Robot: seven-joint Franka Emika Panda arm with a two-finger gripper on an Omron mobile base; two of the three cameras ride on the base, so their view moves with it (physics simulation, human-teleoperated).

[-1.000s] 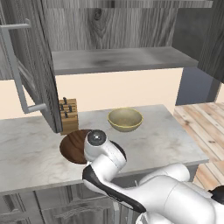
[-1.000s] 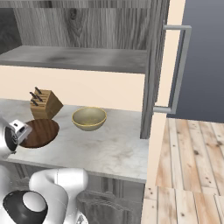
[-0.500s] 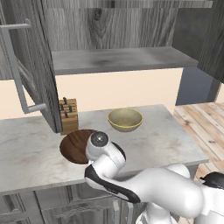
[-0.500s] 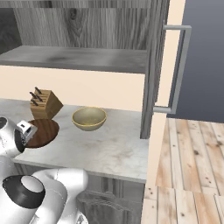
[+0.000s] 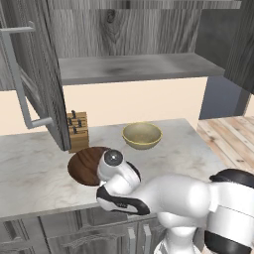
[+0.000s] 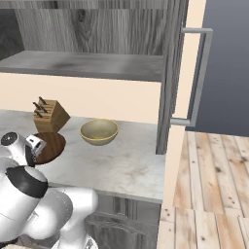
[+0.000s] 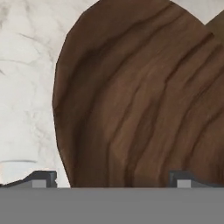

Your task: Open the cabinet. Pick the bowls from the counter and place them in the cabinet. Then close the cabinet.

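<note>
Two bowls: both on the light grey-white marbled stone counter (image 5: 34,173), neither in the cabinet yet.
Wooden bowl: wide shallow dark brown wooden bowl (image 5: 85,165) – near-left part of the counter, just in front of the tan knife block (image 5: 77,131); partly hidden by the arm in both base views.
Beige bowl: smaller, deeper beige-tan bowl (image 5: 142,135) – farther back and to the right, well apart from the wooden one.
Cabinet: tall dark grey wood-grain wall cabinet (image 5: 134,69), both doors swung open, bare shelf above the counter.
Gripper: two-finger gripper (image 7: 113,178) directly over the wooden bowl, jaws spread wide, holding nothing; left tip over the bowl's rim line, right tip over its inside.
Handling, wooden bowl: judged rigid, fairly light, smooth grain so somewhat slippery; too wide to span, so pinch the rim wall – one finger inside, one outside.
Handling, beige bowl: judged stiff, possibly ceramic so chip-prone; steeper wall, rim pinch too.
Risk: shallow rim may tilt or slip when lifted to the shelf.
</note>
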